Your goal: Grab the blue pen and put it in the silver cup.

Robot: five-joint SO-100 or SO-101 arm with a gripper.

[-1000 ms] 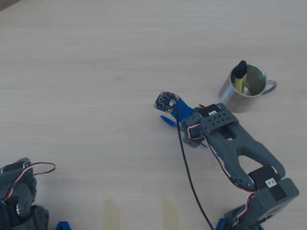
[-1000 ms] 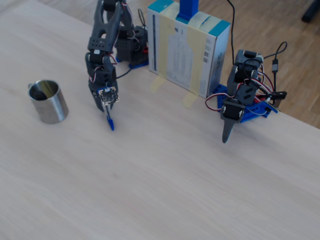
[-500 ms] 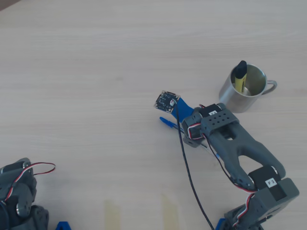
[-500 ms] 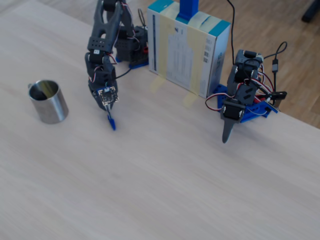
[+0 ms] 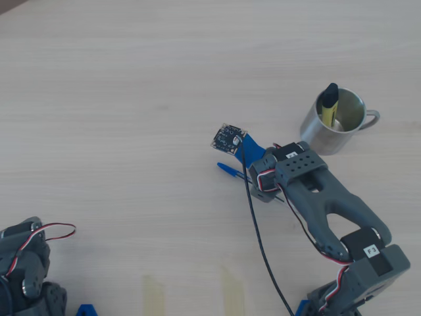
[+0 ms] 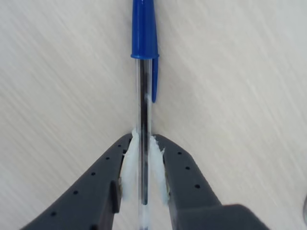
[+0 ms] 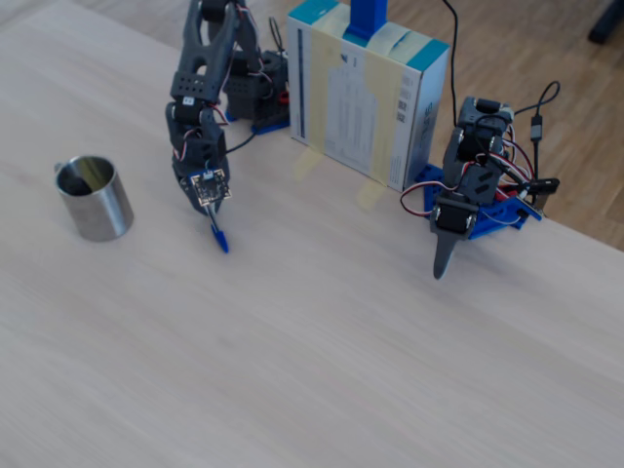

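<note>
Fingers (image 6: 144, 167) around blue pen (image 6: 144, 96), wrist view only.

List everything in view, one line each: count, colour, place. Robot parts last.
blue pen: one, clear barrel with blue cap, clamped in the gripper.
silver cup: one, shiny steel, far right in overhead view.
yellow marker: one, yellow with black cap, standing in the silver cup.
box: one, white with teal edges, table's back edge in fixed view.
table: one, pale wood.
second arm: one, dark grey and blue, right of the box.
gripper: one, dark grey, white pads, closed on the pen.
</note>
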